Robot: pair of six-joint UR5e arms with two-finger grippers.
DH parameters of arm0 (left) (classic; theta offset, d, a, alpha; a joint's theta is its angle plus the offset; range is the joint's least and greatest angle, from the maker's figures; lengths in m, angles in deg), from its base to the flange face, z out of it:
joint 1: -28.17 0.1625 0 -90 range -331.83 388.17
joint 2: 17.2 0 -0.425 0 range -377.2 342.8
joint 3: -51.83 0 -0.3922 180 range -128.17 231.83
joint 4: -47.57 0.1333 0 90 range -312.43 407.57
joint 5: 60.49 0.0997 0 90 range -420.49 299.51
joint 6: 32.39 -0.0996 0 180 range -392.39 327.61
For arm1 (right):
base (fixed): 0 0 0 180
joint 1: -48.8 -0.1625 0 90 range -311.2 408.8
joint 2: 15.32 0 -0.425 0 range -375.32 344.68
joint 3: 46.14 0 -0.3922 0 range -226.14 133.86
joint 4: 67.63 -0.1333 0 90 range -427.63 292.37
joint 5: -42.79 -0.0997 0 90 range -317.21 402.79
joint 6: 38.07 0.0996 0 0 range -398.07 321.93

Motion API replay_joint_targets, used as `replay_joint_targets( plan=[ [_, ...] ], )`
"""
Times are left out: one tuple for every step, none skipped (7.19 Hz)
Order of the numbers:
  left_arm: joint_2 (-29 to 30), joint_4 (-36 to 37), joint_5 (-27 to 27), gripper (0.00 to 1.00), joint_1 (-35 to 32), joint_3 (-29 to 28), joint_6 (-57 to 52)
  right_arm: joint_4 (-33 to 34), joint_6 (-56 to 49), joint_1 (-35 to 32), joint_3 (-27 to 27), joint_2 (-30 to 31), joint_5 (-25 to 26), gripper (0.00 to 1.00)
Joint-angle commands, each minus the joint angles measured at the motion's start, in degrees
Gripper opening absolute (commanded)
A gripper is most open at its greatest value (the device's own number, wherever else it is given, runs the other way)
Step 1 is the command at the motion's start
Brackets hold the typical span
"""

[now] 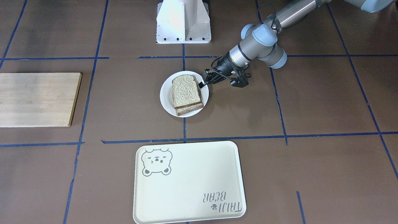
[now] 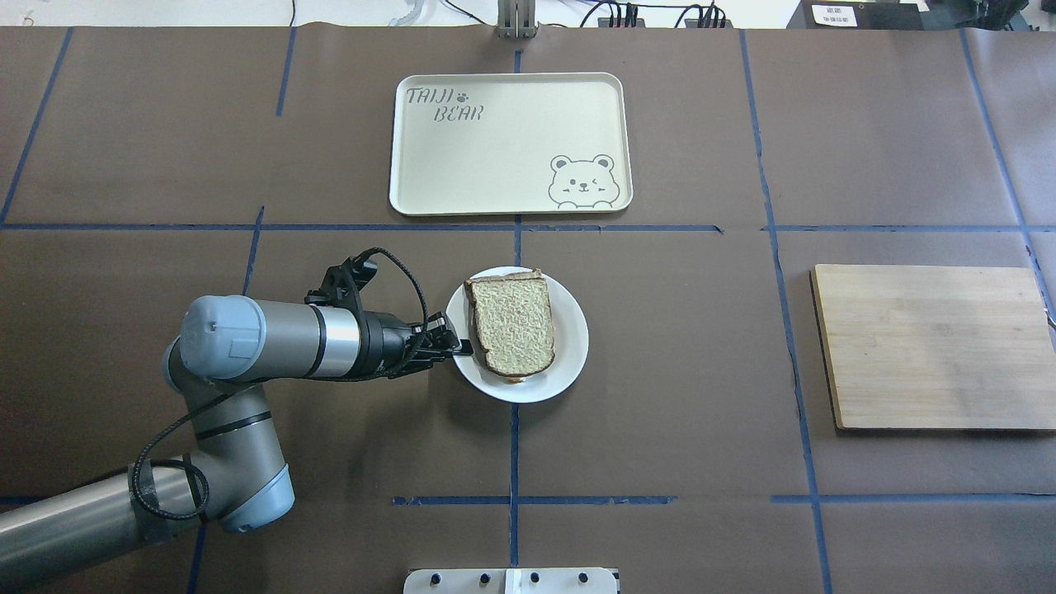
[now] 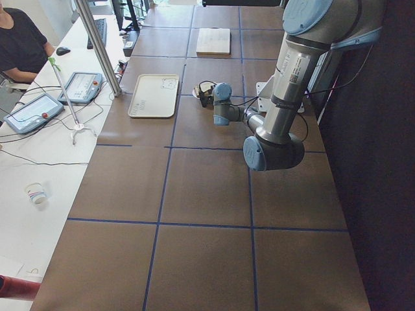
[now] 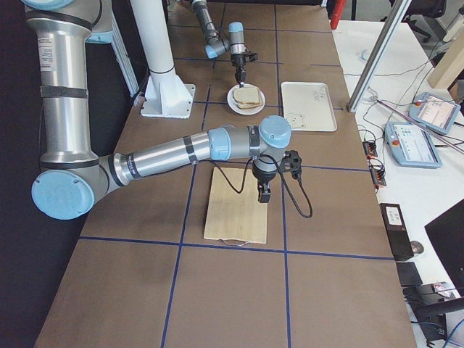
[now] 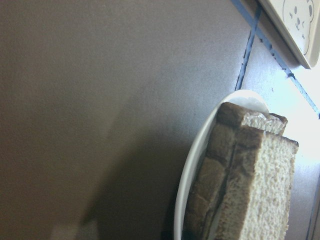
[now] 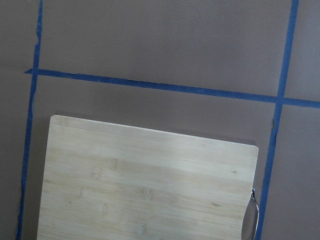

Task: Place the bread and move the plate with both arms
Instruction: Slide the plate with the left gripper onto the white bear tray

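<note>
The bread (image 1: 186,91) lies flat on top of another slice on the white plate (image 1: 166,99) at the table's middle. It also shows in the overhead view (image 2: 511,322) and the left wrist view (image 5: 260,190). My left gripper (image 1: 201,84) reaches in low and tilted, and its tips are closed on the plate's rim (image 2: 459,363) on the robot's left side. My right gripper (image 4: 264,196) shows only in the exterior right view, hanging over the wooden board (image 4: 235,206). I cannot tell whether it is open or shut.
A cream tray (image 2: 495,165) with a bear drawing lies beyond the plate, away from the robot. The wooden board (image 2: 932,346) lies to the robot's right. The robot's white base (image 1: 183,21) stands behind the plate.
</note>
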Motion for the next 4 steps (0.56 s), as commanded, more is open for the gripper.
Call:
replay_joint_targets(
  plan=[
    [1.1,-0.2,0.0,0.0,-2.9,0.2,1.8,0.0,0.0,-0.3,-0.1,0.3,0.1,0.99],
    [1.4,-0.3,0.0,0.0,-4.0,-0.1,1.9,0.0,-0.2,-0.3,-0.1,0.3,0.2,0.99],
    [2.7,-0.4,0.1,0.0,-5.2,-0.3,2.5,0.0,-0.2,-0.4,-0.3,0.3,0.2,0.99],
    [4.9,-0.5,1.7,0.0,-5.7,-1.0,6.2,-0.1,-0.3,-0.5,-0.3,0.3,0.3,0.99]
  ],
)
